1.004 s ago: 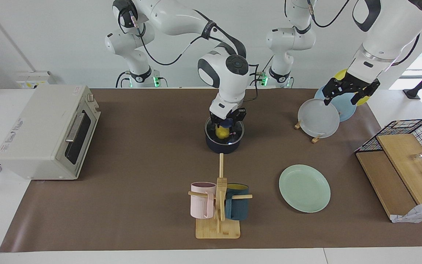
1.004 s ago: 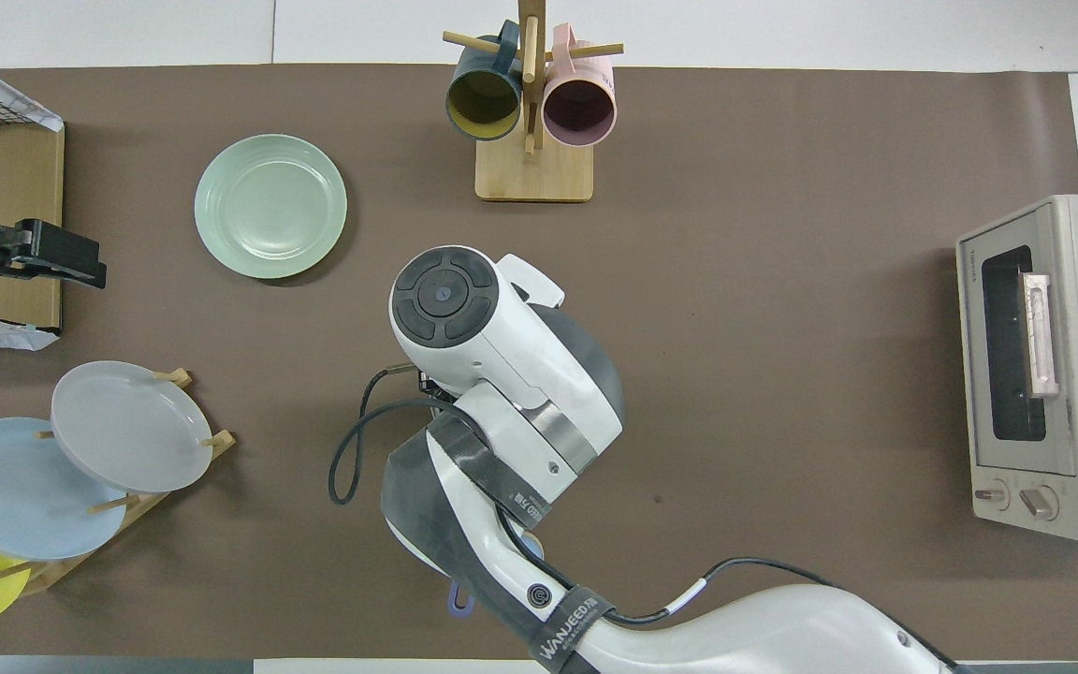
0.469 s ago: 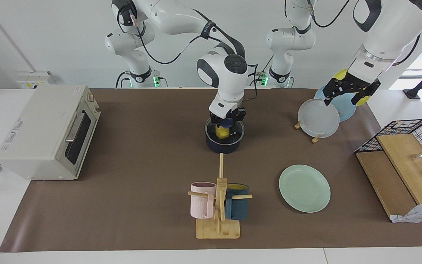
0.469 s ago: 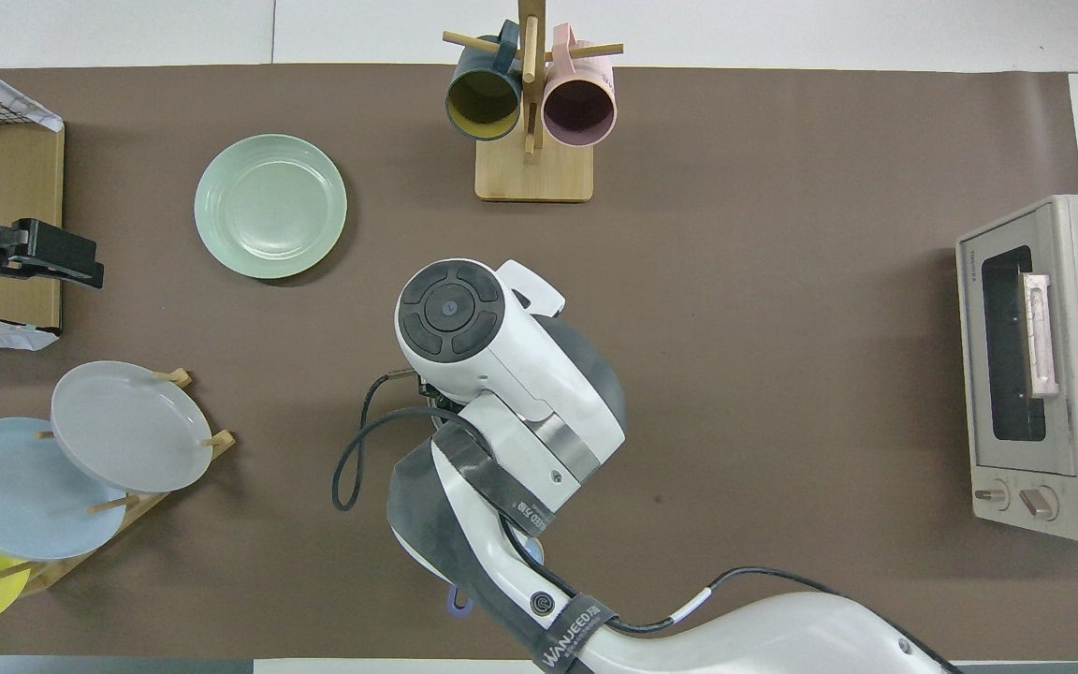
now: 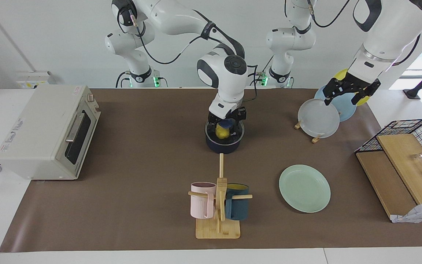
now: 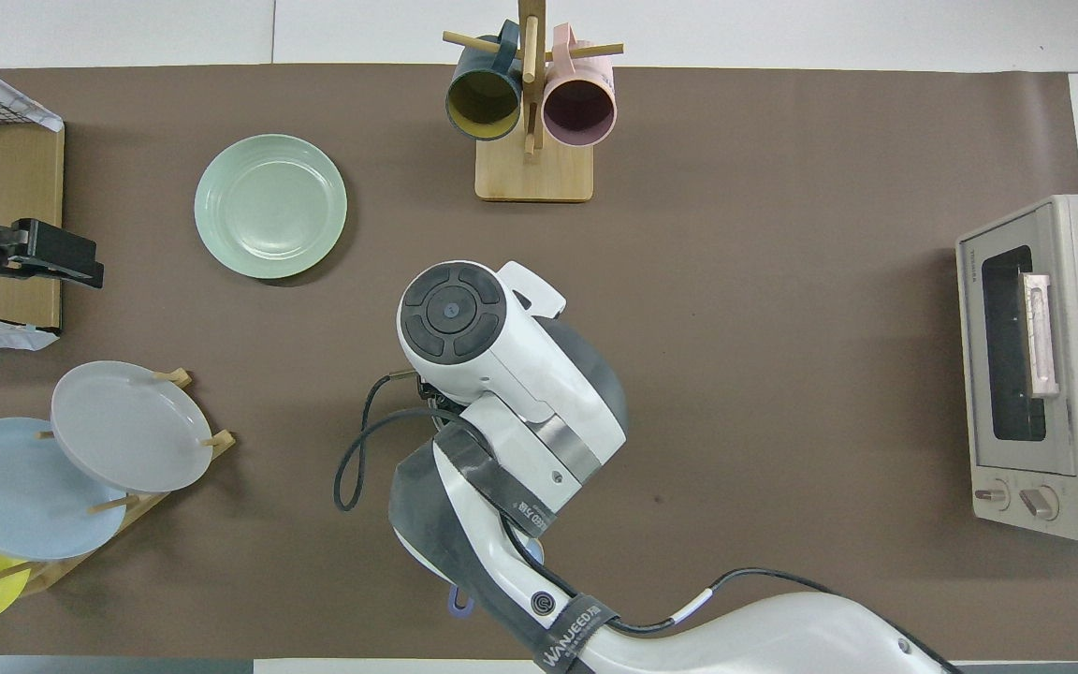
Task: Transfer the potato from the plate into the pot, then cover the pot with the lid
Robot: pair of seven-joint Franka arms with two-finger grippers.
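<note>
Across the middle of the facing frame lies the brown surface [image 5: 141, 165], with the toaster oven [image 5: 46, 132] at the right arm's end and the rack of spare plates [image 5: 319, 117] at the left arm's end. In the lower part of the frame the mint-green plate [image 5: 304, 188] lies bare. At the frame's centre stands the dark blue pot [image 5: 222, 146], nearer to the robots than the plate. The glass lid [image 5: 234, 135] sits on its rim, and the yellow potato [image 5: 221, 132] shows through the glass, inside the pot.

The right gripper [image 5: 227, 120] is right at the lid's blue knob; I cannot tell whether it grips the knob or has let go. The left gripper [image 5: 349, 93] waits, spread open and holding nothing, over the rack of spare plates.

By my reading both steps are all but done, and this is the end of the covering step. The next move calls for a straight lift that does not drag the lid askew.

The facing view alone shows the pot, lid and potato. In the overhead view the right arm hides them, though that view confirms the plate [image 6: 270, 206] has nothing on it.
</note>
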